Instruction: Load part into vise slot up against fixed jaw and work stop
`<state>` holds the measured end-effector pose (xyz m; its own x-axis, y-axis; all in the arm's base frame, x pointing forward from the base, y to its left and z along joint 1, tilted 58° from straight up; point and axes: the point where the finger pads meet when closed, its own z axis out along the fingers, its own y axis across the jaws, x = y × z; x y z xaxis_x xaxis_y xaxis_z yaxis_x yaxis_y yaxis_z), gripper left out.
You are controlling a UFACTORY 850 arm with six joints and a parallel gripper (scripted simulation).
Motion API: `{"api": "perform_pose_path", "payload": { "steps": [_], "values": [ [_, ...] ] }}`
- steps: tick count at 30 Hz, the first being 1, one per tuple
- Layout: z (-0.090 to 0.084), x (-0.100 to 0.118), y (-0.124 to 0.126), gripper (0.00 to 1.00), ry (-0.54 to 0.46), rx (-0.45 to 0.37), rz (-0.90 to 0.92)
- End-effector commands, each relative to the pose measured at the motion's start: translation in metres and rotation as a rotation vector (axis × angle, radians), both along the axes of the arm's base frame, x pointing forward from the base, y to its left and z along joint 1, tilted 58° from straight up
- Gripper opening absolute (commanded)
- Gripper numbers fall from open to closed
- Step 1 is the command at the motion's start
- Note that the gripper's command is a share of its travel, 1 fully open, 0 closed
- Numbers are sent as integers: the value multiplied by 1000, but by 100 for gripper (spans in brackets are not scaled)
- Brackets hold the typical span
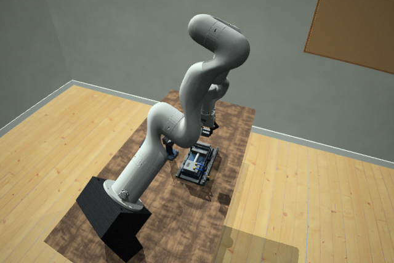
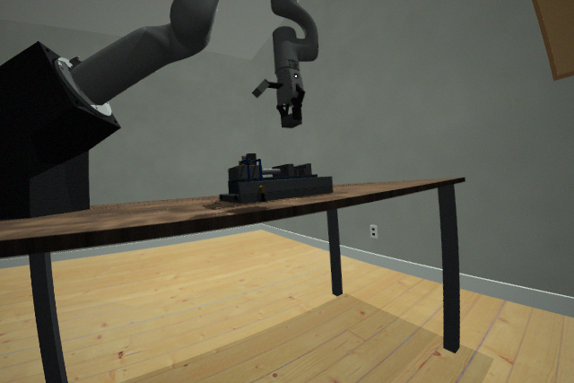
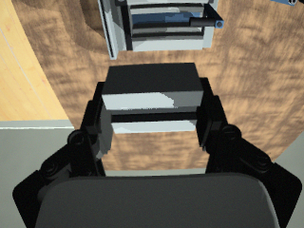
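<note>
My gripper [image 3: 153,93] is shut on the part [image 3: 152,98], a grey block held crosswise between the two black fingers. A dark groove runs along the side of the block that faces the wrist camera. The gripper [image 2: 290,114] hangs high in the air above the far end of the vise [image 2: 278,181], well clear of it. In the wrist view the vise [image 3: 166,7] lies ahead, open, with its two jaws, the low bars between them and the short work stop rod [image 3: 205,23] on the right. In the top view the gripper [image 1: 208,130] is just beyond the vise [image 1: 197,164].
The table edge is close on the left.
</note>
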<state>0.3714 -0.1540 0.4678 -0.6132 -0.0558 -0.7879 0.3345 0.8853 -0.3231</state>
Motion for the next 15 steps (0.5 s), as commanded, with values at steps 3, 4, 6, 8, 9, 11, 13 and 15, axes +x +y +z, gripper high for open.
{"api": "perform_pose_path", "payload": {
  "steps": [3,4,6,8,9,11,13,15],
  "values": [
    [1,0,0,0,-1,0,0],
    [0,1,0,0,-1,0,0],
    [0,1,-1,0,-1,0,0],
    [0,2,-1,0,-2,0,-1],
    [-1,2,-1,0,-2,0,-1],
    [-1,2,-1,0,-2,0,-1],
    [-1,3,-2,0,-2,0,-1],
    [-2,4,-2,0,-2,0,-1]
  ]
}}
